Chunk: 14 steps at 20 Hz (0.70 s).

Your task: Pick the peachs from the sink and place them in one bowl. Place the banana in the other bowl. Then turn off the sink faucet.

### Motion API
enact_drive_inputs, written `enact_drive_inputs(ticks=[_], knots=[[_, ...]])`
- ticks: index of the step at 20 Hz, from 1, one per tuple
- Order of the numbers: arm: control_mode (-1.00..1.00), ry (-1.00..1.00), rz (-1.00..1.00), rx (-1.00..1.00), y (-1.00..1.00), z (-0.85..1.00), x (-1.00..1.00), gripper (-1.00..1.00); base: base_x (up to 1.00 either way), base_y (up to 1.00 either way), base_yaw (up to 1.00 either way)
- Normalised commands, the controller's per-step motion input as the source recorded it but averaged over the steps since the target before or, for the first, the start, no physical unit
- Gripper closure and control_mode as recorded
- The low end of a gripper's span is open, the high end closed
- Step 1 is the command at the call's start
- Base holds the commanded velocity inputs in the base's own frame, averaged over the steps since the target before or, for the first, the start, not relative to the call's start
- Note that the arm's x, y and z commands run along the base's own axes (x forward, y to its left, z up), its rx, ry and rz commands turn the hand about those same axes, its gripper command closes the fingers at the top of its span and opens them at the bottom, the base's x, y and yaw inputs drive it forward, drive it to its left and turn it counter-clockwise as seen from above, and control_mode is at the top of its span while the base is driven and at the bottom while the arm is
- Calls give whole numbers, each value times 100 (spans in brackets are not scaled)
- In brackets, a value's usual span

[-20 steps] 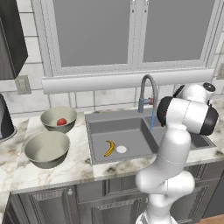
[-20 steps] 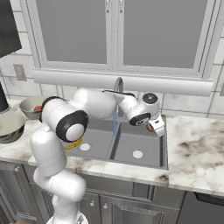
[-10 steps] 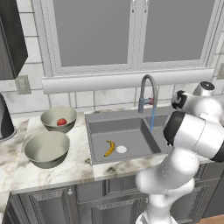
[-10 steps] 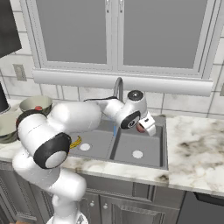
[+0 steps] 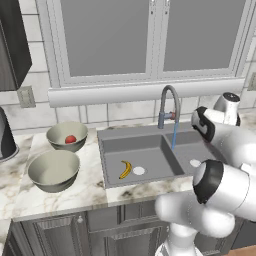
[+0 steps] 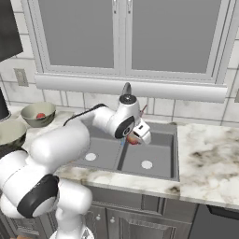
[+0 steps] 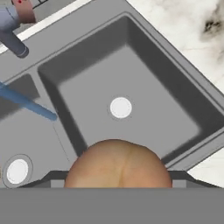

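A peach [image 7: 118,164] is held between the gripper's [image 6: 138,136] jaws above the sink [image 6: 161,165]; its lower part is cut off. Left of the sink, another peach [image 5: 70,139] is seen in the farther bowl [image 5: 66,136]. The banana [image 5: 125,169] lies in the sink.

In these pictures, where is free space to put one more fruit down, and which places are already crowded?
Free: the nearer bowl is empty, and the marble counter right of the sink is bare. The right basin floor around its white drain is bare too. Crowded: the far bowl holds a peach, and the left basin has the banana beside its drain.
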Motion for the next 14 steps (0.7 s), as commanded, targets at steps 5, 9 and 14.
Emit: enact_drive_inputs(ticks=[5,9,14], knots=[[-100,17,25,0,70,18,-34,100,0,0,0],[-100,17,27,2,74,8,-16,100,0,0,0],[-100,8,24,6,83,0,-3,100,0,0,0]])
